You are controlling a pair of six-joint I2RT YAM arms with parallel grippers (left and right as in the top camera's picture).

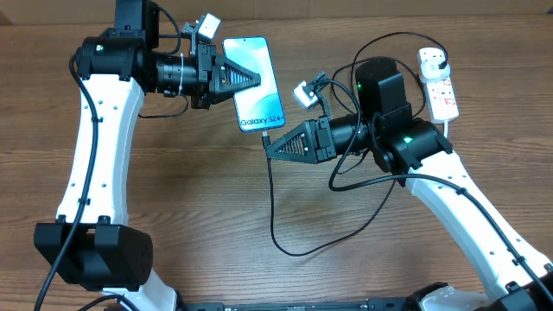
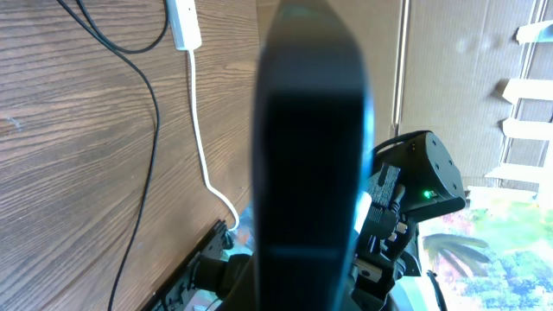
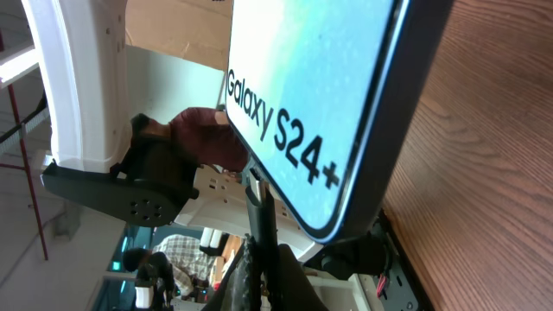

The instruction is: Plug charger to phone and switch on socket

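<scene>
Phone (image 1: 257,102) is held above the worktop (image 1: 216,216) at the middle rear, screen up, gripped by its side edge in the closed jaws of the left gripper (image 1: 257,79). The worktop is brown wood grain; a cardboard wall (image 1: 346,13) stands behind it.

The right gripper (image 1: 266,145) has its jaws closed on the connector end of the charger (image 1: 271,207), just below the phone's bottom edge. The cable drops from there, loops across the worktop and runs back under the right arm. The socket (image 1: 441,86) lies at the right rear, well apart from the phone.

The right wrist view alone shows the connector tip touching the bottom edge beside the black "Galaxy S24+" lettering. Whether it is seated cannot be told. The left wrist view shows the phone only as a dark blurred edge. It also shows a thin white cord (image 2: 200,138) lying on the worktop and window blinds (image 2: 527,95) beyond.
</scene>
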